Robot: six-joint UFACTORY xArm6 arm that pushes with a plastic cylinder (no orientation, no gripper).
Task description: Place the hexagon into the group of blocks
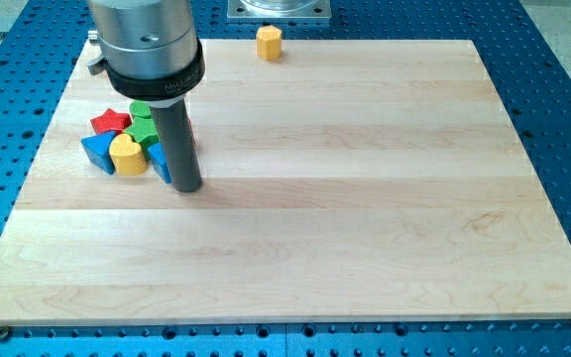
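Up at the wooden board's (365, 198) top edge sits the yellow hexagon block (270, 44), well apart from the cluster: red star (110, 121), green block (144, 123), blue triangle (97, 151), yellow heart (127, 154). My tip (187, 186) holds nothing, just right of the cluster.

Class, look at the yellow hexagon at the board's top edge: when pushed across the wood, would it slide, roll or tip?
The yellow hexagon probably slides: it seems to sit on a flat face. It looks squat, so tipping seems unlikely. Pushed off-centre by my tip, now beside the group, it may turn on the smooth wooden board.
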